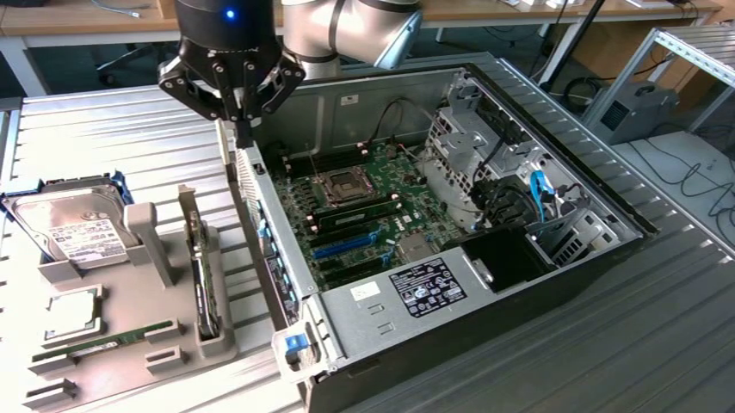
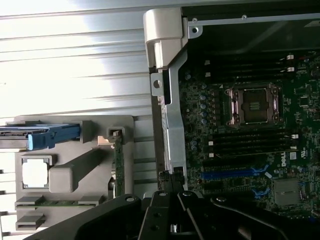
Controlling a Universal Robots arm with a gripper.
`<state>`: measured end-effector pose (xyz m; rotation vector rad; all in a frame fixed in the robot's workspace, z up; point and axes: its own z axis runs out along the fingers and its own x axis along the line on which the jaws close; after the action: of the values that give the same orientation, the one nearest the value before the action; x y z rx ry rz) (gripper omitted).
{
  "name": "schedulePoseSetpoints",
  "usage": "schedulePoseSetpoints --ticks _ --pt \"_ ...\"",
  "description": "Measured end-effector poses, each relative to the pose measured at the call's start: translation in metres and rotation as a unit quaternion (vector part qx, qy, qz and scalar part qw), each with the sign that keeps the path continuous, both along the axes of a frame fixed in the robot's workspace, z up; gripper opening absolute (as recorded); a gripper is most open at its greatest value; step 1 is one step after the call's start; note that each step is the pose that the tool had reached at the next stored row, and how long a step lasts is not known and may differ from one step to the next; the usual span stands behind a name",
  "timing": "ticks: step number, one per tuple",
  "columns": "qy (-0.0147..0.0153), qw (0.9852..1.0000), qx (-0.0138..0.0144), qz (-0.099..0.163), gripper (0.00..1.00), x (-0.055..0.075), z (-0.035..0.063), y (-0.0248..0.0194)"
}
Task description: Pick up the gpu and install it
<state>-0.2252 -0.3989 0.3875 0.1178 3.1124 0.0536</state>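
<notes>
Pincer (image 1: 240, 125) closed, nothing held — over case (image 1: 344, 103) wall | one gpu (image 1: 203, 275) upright in grey holder (image 1: 120, 374) | one hard drive (image 1: 75, 228) | one memory stick (image 1: 106, 342) | exterior view adds the arm (image 1: 344, 30)

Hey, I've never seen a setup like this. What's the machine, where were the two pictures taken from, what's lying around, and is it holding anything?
It is a robot arm; the claw at its tip is the end effector. One picture comes from a camera off the arm, the other from one on its wrist. An open computer case lies on the table, motherboard showing. Beside it a grey tray carries a hard drive, a processor chip, a memory stick and the gpu, standing on edge. The end effector is shut, holds nothing, and hangs over the case's edge by the tray.
</notes>
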Motion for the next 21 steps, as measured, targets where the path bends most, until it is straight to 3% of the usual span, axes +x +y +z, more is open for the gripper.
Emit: schedulePoseSetpoints --ticks 21 --pt "0.0 1.0 0.0 0.0 0.11 -0.004 -0.0007 0.0"
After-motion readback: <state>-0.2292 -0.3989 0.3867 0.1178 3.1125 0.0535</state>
